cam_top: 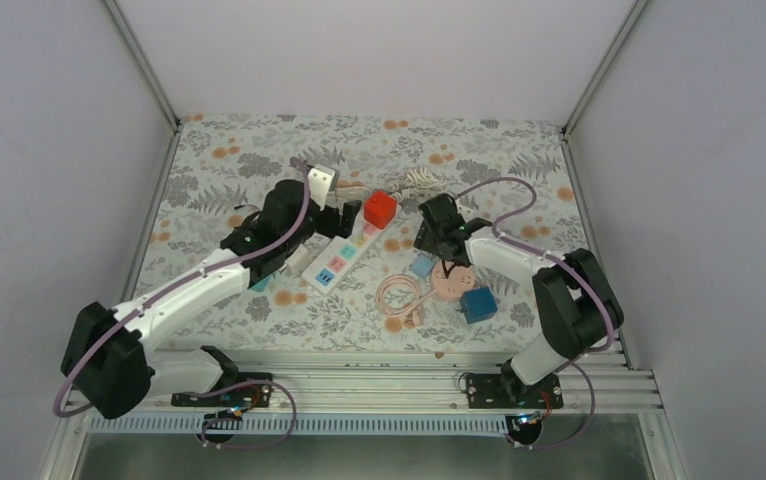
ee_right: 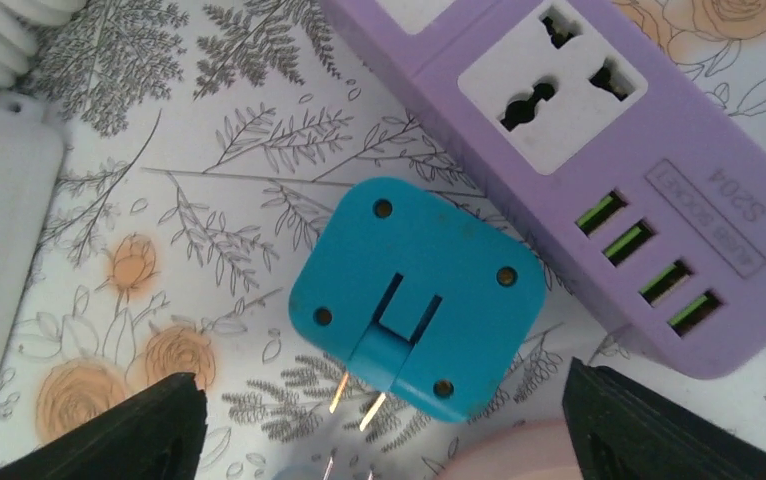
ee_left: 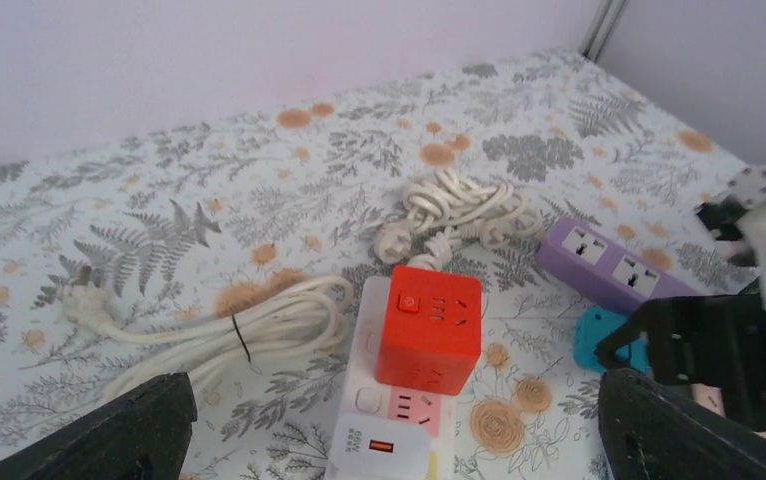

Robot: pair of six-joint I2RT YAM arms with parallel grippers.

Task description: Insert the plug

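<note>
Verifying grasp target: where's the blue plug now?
Right wrist view, centre: the blue plug lies flat beside the purple strip, between the fingers of the open right gripper. In the top view it is right of the white strip.

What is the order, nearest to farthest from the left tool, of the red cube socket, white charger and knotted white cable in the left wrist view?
1. white charger, bottom centre, by the left tool.
2. red cube socket, centre.
3. knotted white cable, behind it.
</note>
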